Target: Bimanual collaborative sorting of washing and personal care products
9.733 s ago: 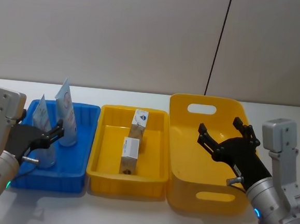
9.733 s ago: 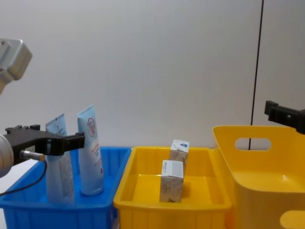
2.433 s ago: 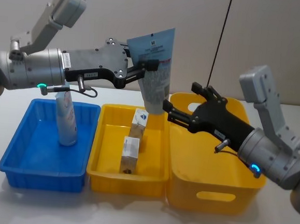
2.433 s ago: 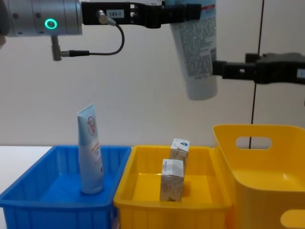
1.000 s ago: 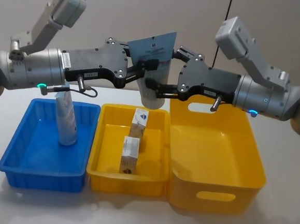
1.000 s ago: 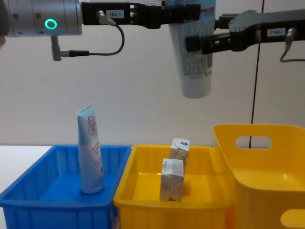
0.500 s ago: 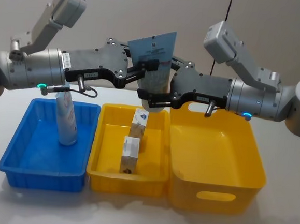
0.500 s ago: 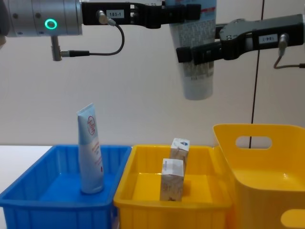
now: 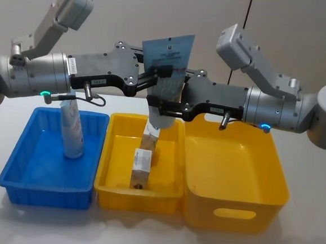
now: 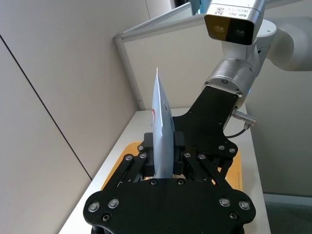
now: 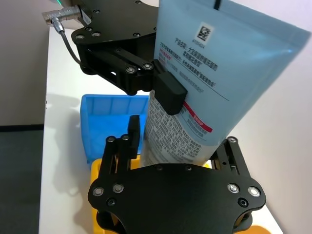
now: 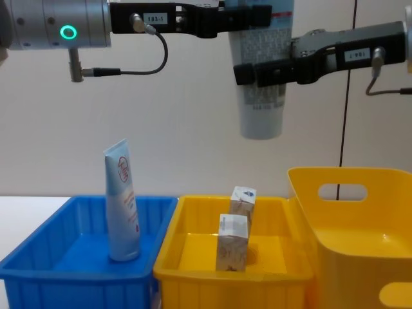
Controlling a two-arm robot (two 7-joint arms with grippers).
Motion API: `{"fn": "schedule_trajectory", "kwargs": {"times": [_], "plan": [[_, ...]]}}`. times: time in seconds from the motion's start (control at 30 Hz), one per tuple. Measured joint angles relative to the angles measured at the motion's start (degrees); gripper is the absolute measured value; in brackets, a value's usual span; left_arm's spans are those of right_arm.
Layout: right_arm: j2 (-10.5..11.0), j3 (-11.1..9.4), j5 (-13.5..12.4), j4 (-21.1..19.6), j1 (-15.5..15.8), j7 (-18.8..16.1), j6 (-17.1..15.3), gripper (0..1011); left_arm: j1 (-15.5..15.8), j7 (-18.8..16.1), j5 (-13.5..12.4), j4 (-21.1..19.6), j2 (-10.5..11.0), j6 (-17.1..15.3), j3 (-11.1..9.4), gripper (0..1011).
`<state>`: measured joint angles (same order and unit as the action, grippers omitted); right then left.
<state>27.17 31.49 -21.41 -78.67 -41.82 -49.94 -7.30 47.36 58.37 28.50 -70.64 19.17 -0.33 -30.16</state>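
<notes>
A beige carton (image 12: 232,243) stood in the small yellow bin (image 9: 137,200), with a second carton (image 12: 243,203) just behind it. To the left, a pale tube (image 9: 72,129) stood upright in the blue bin (image 9: 44,194). High above the cartons hung a second tube (image 9: 167,51), cap down, clamped near its flat end by the left gripper (image 10: 165,146). The right gripper (image 11: 181,135) straddled its lower body; it was closing but not yet squeezing.
</notes>
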Motion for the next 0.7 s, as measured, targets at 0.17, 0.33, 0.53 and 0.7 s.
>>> {"fn": "schedule_trajectory", "kwargs": {"times": [0.17, 0.33, 0.53, 0.7], "plan": [[0.00, 0.18, -0.15, -0.08, -0.04, -0.11, -0.27, 542, 0.00, 0.01, 0.00, 0.00, 0.00, 0.00, 0.00, 208], [-0.02, 0.29, -0.23, -0.15, -0.06, -0.19, -0.38, 441, 0.00, 0.02, 0.00, 0.00, 0.00, 0.00, -0.01, 208], [-0.04, 0.35, -0.27, -0.18, -0.10, -0.26, -0.47, 342, 0.00, 0.02, -0.01, 0.00, 0.00, 0.00, -0.01, 210], [-0.04, 0.39, -0.31, -0.21, -0.11, -0.31, -0.51, 310, 0.00, 0.02, -0.02, 0.00, 0.00, 0.00, -0.01, 211]]}}
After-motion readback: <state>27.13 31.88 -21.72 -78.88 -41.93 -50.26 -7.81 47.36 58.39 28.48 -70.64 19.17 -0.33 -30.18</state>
